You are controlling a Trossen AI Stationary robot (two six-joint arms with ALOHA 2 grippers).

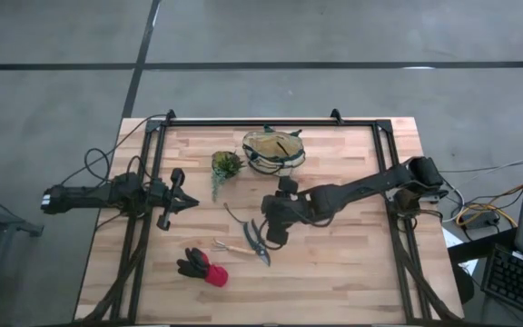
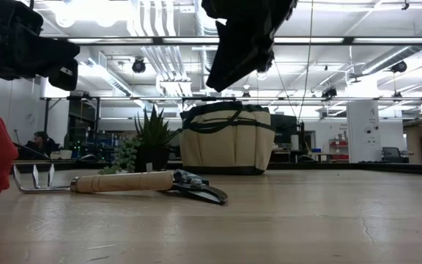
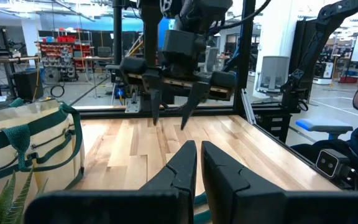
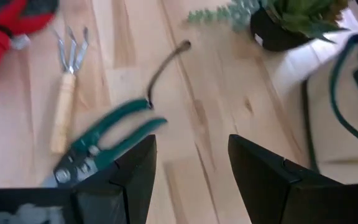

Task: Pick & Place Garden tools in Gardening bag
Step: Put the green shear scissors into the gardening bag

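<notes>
My right gripper (image 1: 275, 232) (image 4: 191, 155) is open and empty, raised above the table over the green-handled pruning shears (image 4: 104, 146) (image 1: 260, 242); the low view shows it high up (image 2: 229, 70). A wooden-handled hand rake (image 4: 64, 109) (image 2: 116, 182) lies flat beside the shears. The black-and-red gloves (image 1: 202, 268) lie nearer the front edge. The tan bag with green trim (image 1: 273, 151) (image 2: 229, 139) stands upright at the far side. My left gripper (image 1: 187, 202) (image 3: 199, 163) is shut and empty at the table's left.
A small green potted plant (image 1: 226, 164) (image 2: 152, 139) stands left of the bag. A thin dark curved piece (image 4: 165, 62) lies on the wood between the plant and the shears. A black frame rail (image 1: 271, 123) runs along the table's far and side edges.
</notes>
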